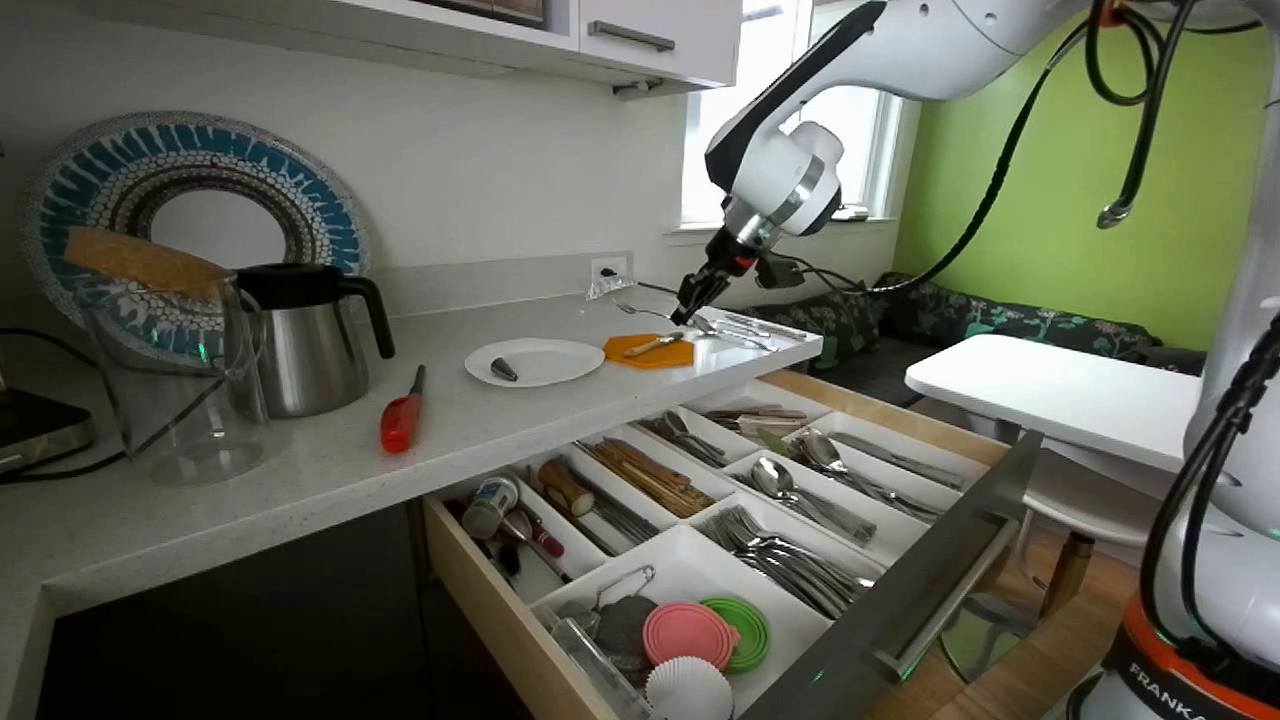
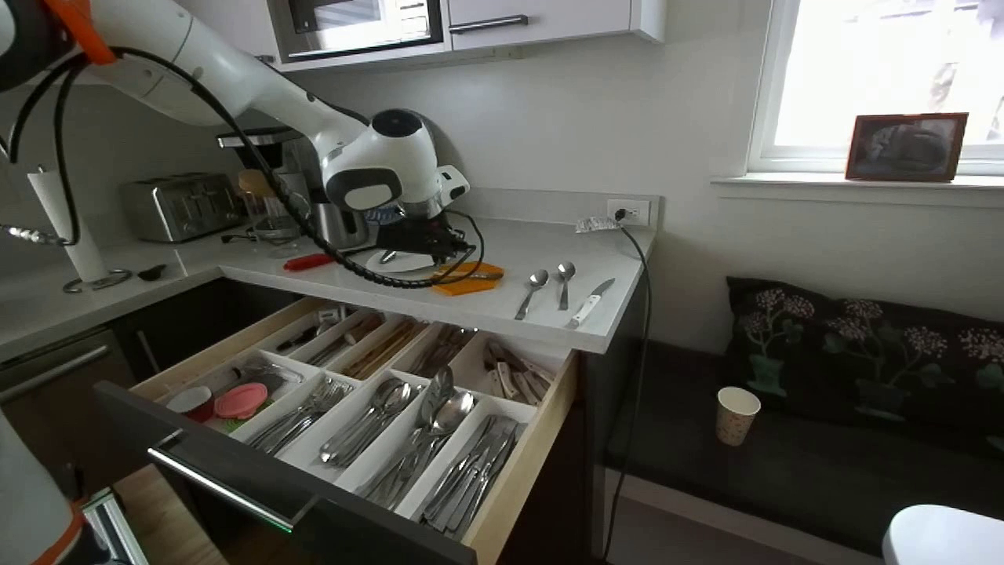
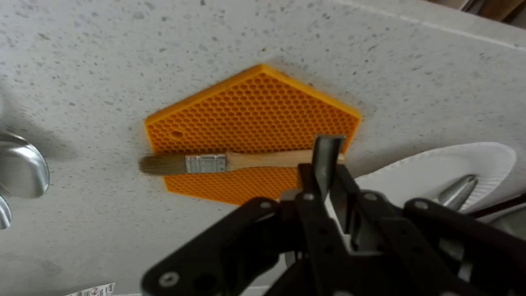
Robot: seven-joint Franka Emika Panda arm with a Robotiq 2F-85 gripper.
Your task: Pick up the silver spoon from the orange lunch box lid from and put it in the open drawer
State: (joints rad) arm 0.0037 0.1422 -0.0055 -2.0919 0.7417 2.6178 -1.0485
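Overlapping the orange lid [image 3: 254, 109] near four o'clock in the wrist view, a slim silver utensil [image 3: 327, 154], kind unclear, is pinched by the gripper's [image 3: 324, 172] nearly closed fingers [image 3: 305, 179]; the lid is crossed by a brush [image 3: 246, 159].

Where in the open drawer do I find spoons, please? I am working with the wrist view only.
Observer: In both exterior views, spoons lie in the drawer, right beside the forks.
Operator: Thank you. And what is on the other side of the forks?
Observer: A wide compartment, where a round pink item lies.
Operator: What is on the counter, farther than the left edge of my picture?
Observer: In an exterior view, a knife with a pale handle lies there.
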